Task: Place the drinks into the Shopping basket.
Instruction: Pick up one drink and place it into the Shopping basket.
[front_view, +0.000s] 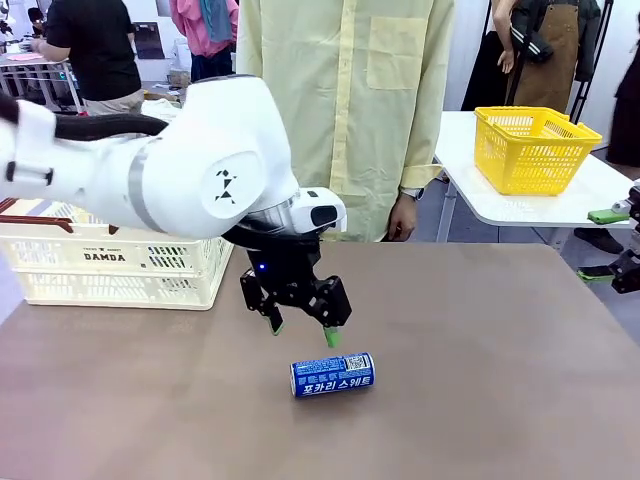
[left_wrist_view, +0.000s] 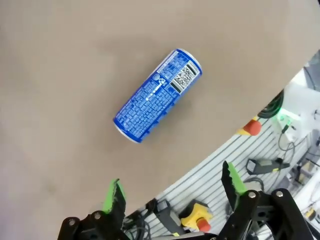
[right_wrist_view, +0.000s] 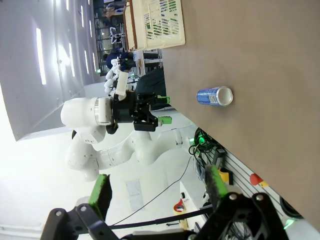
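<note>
A blue drink can (front_view: 332, 375) with white Korean lettering lies on its side on the brown table, near the front middle. My left gripper (front_view: 300, 325) hangs open just above and behind it, with nothing between its green pads. In the left wrist view the can (left_wrist_view: 157, 95) lies beyond the open left gripper (left_wrist_view: 172, 187). The cream Shopping basket (front_view: 120, 262), marked DAMDA, stands at the table's left, partly hidden by the left arm. My right gripper (front_view: 600, 243) is open at the right edge, off the table. The right wrist view shows its own open gripper (right_wrist_view: 157, 187), the can (right_wrist_view: 214, 96) and the basket (right_wrist_view: 155, 20).
A person in a pale yellow shirt stands at the far side, one hand (front_view: 405, 215) hanging by the table edge. A yellow mesh basket (front_view: 530, 148) sits on a separate white table (front_view: 470, 190) at the back right. Bare brown table (front_view: 480, 360) lies right of the can.
</note>
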